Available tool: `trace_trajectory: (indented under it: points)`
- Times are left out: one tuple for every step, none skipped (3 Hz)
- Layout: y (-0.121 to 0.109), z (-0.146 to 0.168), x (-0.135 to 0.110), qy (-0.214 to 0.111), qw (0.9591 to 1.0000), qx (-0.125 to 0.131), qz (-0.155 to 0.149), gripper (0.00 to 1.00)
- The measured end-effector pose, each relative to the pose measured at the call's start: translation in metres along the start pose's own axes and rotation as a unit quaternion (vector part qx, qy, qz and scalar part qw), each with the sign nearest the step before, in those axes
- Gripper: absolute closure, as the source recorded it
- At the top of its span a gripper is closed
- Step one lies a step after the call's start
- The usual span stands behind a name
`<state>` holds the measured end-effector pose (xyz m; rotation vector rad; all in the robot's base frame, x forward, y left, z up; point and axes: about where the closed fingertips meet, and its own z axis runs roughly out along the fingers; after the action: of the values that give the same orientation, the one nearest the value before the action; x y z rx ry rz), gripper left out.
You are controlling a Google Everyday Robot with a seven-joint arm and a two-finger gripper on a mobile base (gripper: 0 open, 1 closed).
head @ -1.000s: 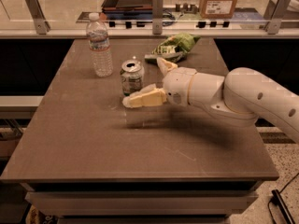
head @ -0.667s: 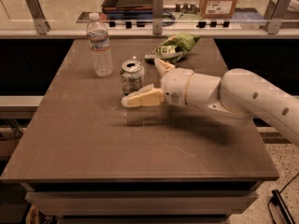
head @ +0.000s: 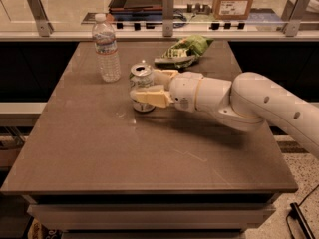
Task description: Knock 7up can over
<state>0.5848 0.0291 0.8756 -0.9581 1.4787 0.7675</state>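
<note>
Now the gripper (head: 149, 86) has closed in: a second ago its near finger hung above the table (head: 149, 153) at the can's 6 o'clock, and it has since slid up toward 12 and sits right across the front of the can (head: 141, 78). The can has not budged, upright near the table's middle, a touch toward 11. Jaws are partly closed, nothing clamped; the near finger (head: 152, 97) is laid against the can's side, the far finger (head: 167, 75) pokes out at the can's 3 o'clock, contact there hard to call. The arm reaches in from 3 o'clock. The bottle (head: 106, 51) stands at the can's 10 o'clock, the bag (head: 187, 50) at its 1 o'clock, both apart from it
</note>
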Motion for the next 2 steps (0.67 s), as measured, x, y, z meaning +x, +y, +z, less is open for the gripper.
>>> trace_trajectory:
  points:
    - [-0.0009, 0.0033, -0.0019, -0.004, 1.0, -0.004, -0.006, 0.62]
    - [-0.003, -0.0002, -0.0031, 0.0, 0.9999, 0.001, -0.013, 0.85]
